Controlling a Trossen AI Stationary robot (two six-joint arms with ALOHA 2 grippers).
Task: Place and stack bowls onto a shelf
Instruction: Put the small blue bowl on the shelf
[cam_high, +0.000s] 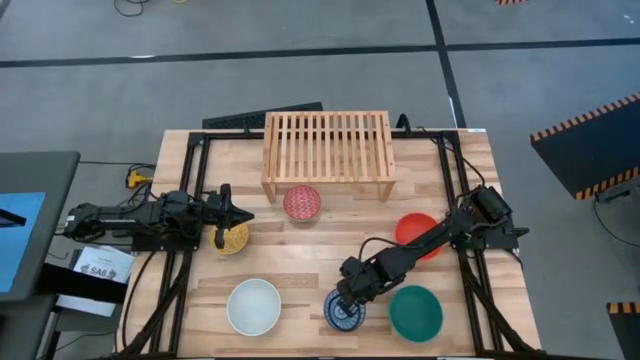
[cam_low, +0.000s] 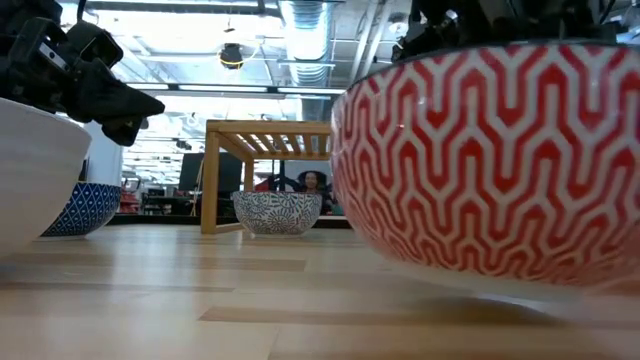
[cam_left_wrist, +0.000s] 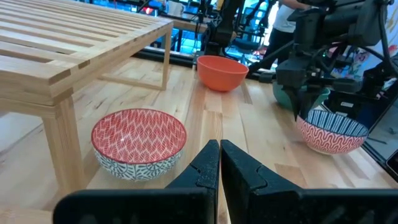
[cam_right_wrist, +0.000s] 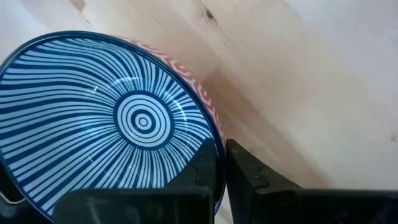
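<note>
— Where are we seeing the right hand (cam_high: 347, 297) just now?

— We are seeing it reaching down over the blue-and-white striped bowl (cam_high: 344, 310) at the near edge of the bench (cam_high: 330, 250). In its wrist view the two fingers (cam_right_wrist: 239, 171) are closing on the bowl's rim, one inside, one outside, so it is gripping that bowl.

— And the other bowls around that hand?

— The teal bowl (cam_high: 415, 312) is sitting just beside it, the red bowl (cam_high: 417, 232) is lying farther along its arm, and the white bowl (cam_high: 254, 306) is resting apart on the other side.

— The left hand (cam_high: 221, 235)?

— It is hanging over the yellow patterned bowl (cam_high: 233, 238), fingers pressed together on nothing, as its own camera is showing. The pink-red patterned bowl (cam_high: 302, 202) is standing ahead of it, just in front of the shelf (cam_high: 327, 146).

— Is the shelf carrying anything?

— We are seeing only bare slats on top.
</note>
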